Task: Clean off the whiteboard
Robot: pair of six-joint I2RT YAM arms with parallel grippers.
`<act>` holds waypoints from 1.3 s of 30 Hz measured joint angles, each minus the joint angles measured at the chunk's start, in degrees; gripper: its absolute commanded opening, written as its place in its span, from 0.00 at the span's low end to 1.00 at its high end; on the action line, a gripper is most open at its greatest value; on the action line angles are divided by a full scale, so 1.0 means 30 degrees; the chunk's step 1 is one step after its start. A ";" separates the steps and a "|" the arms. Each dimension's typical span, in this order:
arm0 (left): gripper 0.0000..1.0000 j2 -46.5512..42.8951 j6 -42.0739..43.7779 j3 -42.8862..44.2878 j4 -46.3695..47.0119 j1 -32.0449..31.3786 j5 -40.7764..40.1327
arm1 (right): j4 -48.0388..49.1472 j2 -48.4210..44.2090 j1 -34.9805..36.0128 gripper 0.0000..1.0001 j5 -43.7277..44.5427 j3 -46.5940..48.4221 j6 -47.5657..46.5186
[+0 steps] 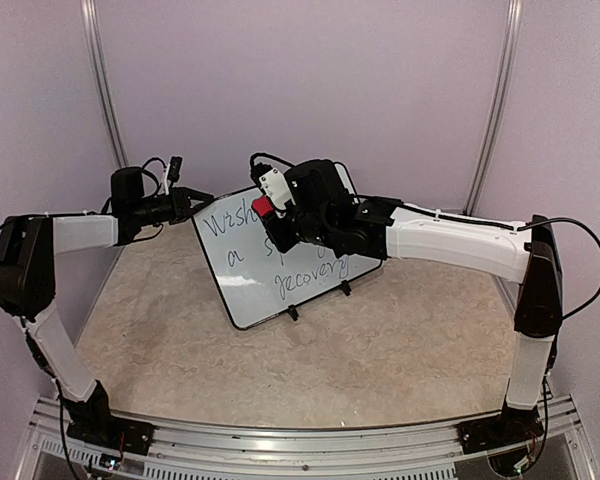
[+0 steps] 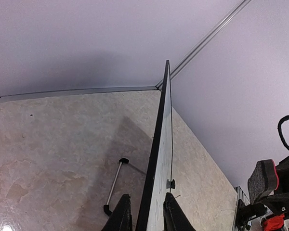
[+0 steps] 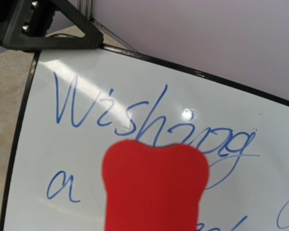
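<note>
The whiteboard (image 1: 250, 285) is smooth and glossy, the red eraser (image 3: 154, 192) matt, the table (image 1: 380, 350) marbled and faintly shiny.

Pale lilac walls (image 1: 280, 70) close in the back and both sides, joined by slim metal posts (image 1: 102, 80). The tabletop (image 1: 380, 350) is beige, veined like stone, with a bright glare spot (image 2: 7, 226) at its near corner in the left wrist view. A ribbed aluminium rail (image 1: 300, 440) runs along its near edge. The light is soft and even

Both robot arms reach inward.
At ten o'clock the left gripper (image 1: 202, 197) has fingers (image 2: 121, 216) apparently pinching the whiteboard (image 1: 250, 290) edge; at eleven o'clock the right gripper (image 1: 267, 205) clamps a red eraser (image 1: 263, 207).
</note>
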 measured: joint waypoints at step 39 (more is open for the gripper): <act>0.00 -0.9814 0.2732 -0.5326 -0.4269 -0.5661 -0.9515 | -0.0495 -0.0160 0.1348 0.33 -0.3614 -0.0794 -0.2040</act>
